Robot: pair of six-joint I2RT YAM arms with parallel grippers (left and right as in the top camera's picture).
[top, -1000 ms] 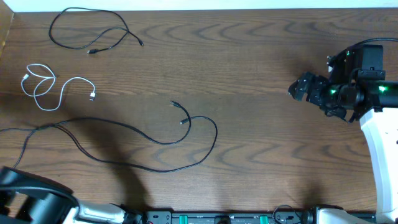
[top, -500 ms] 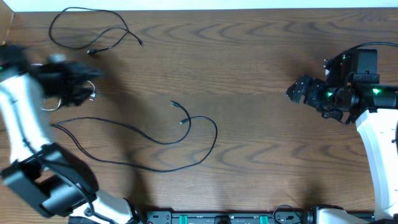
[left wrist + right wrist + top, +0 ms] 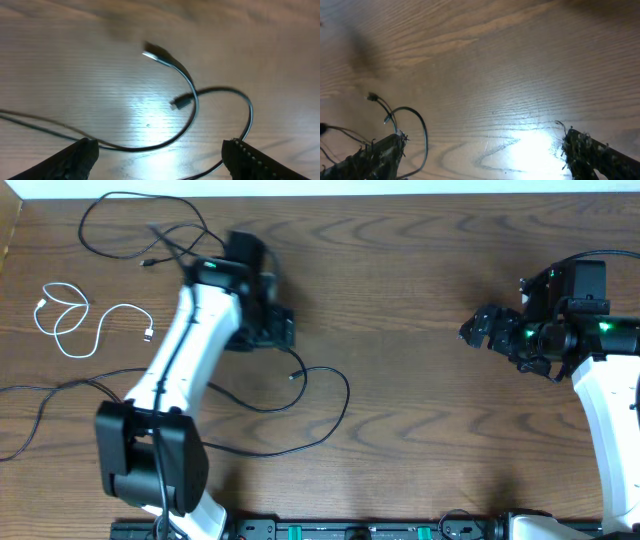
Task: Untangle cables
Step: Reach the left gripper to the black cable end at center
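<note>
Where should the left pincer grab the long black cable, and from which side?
Take the long thin black cable just behind its free plug end, coming straight down from above. That end lies flat on the brown wooden table, clear of the crossing loop, and the open left pincer hangs over it.

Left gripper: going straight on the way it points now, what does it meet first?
Probably the long black cable, its crossed plug ends lying right ahead of the left gripper, then the table. Depth is unclear.
</note>
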